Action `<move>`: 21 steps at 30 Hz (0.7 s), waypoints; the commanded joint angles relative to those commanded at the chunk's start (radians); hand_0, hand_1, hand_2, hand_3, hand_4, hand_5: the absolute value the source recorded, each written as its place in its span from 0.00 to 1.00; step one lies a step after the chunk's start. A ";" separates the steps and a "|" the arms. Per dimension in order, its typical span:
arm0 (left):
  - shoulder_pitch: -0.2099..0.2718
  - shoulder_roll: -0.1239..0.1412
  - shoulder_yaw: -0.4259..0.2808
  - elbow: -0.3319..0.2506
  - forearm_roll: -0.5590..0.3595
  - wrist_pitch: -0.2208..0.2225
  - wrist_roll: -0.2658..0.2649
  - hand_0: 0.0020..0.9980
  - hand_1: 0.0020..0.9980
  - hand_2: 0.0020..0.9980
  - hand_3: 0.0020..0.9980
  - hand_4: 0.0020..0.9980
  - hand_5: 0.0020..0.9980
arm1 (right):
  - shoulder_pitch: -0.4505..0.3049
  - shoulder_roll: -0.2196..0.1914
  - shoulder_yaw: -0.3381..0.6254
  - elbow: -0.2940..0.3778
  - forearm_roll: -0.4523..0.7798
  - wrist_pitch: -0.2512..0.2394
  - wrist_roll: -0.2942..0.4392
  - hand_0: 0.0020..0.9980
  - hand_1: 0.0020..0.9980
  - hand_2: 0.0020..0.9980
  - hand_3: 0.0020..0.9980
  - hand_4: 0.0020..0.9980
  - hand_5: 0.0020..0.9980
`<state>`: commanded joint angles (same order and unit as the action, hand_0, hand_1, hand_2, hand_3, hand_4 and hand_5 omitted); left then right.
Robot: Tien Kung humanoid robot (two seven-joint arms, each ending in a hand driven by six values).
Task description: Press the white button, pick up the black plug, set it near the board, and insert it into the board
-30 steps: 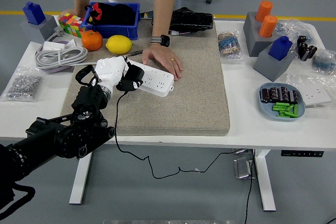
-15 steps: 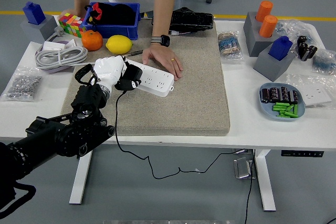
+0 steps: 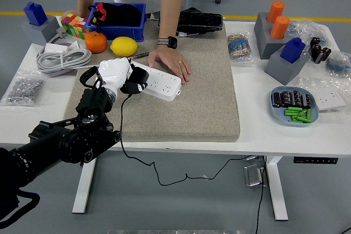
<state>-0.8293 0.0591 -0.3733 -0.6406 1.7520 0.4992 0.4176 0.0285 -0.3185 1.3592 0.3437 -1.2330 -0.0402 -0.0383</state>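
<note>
Left hand [image 3: 116,74], white, fingers curled round the black plug [image 3: 135,86], holding it right at the near-left end of the white power strip [image 3: 158,82]. Plug touches the strip there; can't tell if it's seated in a socket. Its black cable [image 3: 122,135] drops off the table's front edge and loops below. Strip lies angled on the beige mat [image 3: 186,102], w/ a person's hand [image 3: 171,62] flat on the mat against its far side, watch on the wrist. Person's other hand [image 3: 70,15] is by the Rubik's cube [image 3: 74,24] at the table's far left. Nearby behind the robot hand: orange [image 3: 96,41], lemon [image 3: 124,45], blue bin [image 3: 120,21], coiled grey cable [image 3: 63,58]. Right arm out of view.
</note>
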 joint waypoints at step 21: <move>0.001 0.003 -0.009 0.012 -0.003 -0.017 0.004 0.30 0.42 0.41 0.62 1.00 0.49 | -0.001 0.001 0.002 0.000 -0.001 0.001 0.000 0.75 0.63 0.62 0.60 0.66 0.35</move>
<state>-0.8280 0.0621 -0.3823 -0.6289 1.7494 0.4818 0.4212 0.0278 -0.3176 1.3609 0.3438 -1.2341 -0.0388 -0.0381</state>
